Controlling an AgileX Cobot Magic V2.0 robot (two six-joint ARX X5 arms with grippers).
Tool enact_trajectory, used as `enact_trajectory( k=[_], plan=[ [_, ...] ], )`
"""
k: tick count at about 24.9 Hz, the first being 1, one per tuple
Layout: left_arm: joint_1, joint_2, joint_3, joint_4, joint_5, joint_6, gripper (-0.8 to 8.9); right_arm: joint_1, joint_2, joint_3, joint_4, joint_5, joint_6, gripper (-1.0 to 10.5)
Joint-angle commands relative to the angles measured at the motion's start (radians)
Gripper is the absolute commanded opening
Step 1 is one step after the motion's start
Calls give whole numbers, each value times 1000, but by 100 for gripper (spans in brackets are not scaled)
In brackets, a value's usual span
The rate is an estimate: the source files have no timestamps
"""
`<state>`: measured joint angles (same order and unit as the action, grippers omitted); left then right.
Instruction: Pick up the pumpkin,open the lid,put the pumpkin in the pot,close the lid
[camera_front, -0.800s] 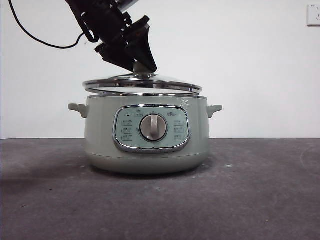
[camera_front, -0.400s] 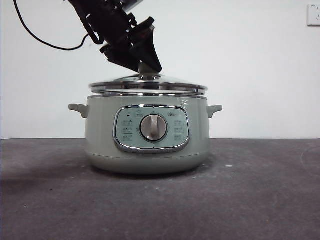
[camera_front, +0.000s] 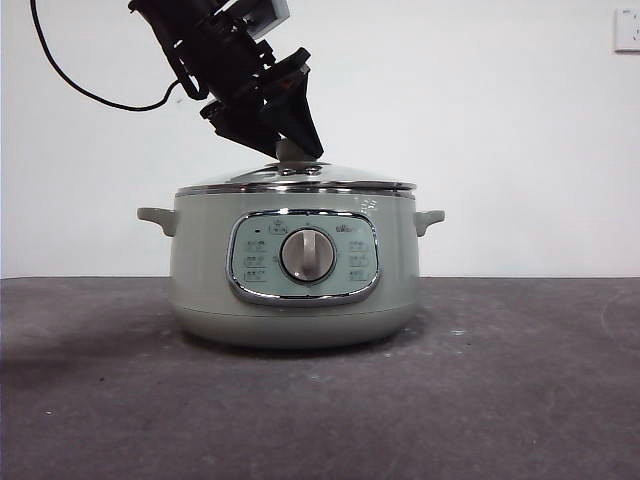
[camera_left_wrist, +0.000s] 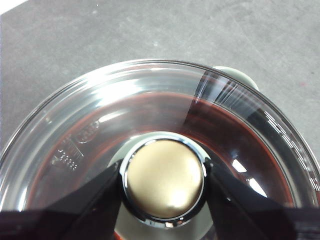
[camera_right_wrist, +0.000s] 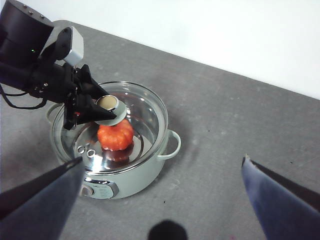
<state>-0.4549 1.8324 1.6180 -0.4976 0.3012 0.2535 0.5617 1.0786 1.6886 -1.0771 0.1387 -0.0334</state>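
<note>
The one pumpkin (camera_right_wrist: 115, 135) lay inside the pot (camera_front: 293, 290), seen orange through the glass of the lid (camera_front: 296, 180) in the right wrist view; the front view hid it behind the pot wall. The single lid sat level on the pot, its chrome rim meeting the pot's top edge all round with no gap on the side facing the front camera. The left gripper (camera_front: 290, 150) came down from the upper left at a slant and its two jaws pinched the knob (camera_left_wrist: 164, 180) from opposite sides, pads touching the knob's chrome collar. In the left wrist view the glass dome spread out round the knob, and one handle (camera_left_wrist: 235, 77) peeked beyond the rim.

The pot stood alone near the middle of the table (camera_front: 520, 380), with two side handles, one panel and one dial (camera_front: 307, 255). Bare grey surface lay open on every side of it, well clear to the front and to both sides. A white wall rose behind.

The right gripper (camera_right_wrist: 160, 200) hung high above the table, well apart from the pot, its two jaws spread wide and holding nothing.
</note>
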Motion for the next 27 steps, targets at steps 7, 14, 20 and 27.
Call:
enact_trajectory(
  k=[7,14,20,27],
  plan=[
    [-4,3,8,-79,2,10,-7,2,0,-1,5,-2,-3,657],
    [-4,2,8,-72,-12,0,425,2,0,-1,-19,-7,-2,657],
    [-4,-29,8,-86,-12,-26,617,2,1,-1,-62,-10,-2,657],
    [-4,-151,8,-139,-12,-44,617,2,8,-1,-119,-125,0,657]
  ],
)
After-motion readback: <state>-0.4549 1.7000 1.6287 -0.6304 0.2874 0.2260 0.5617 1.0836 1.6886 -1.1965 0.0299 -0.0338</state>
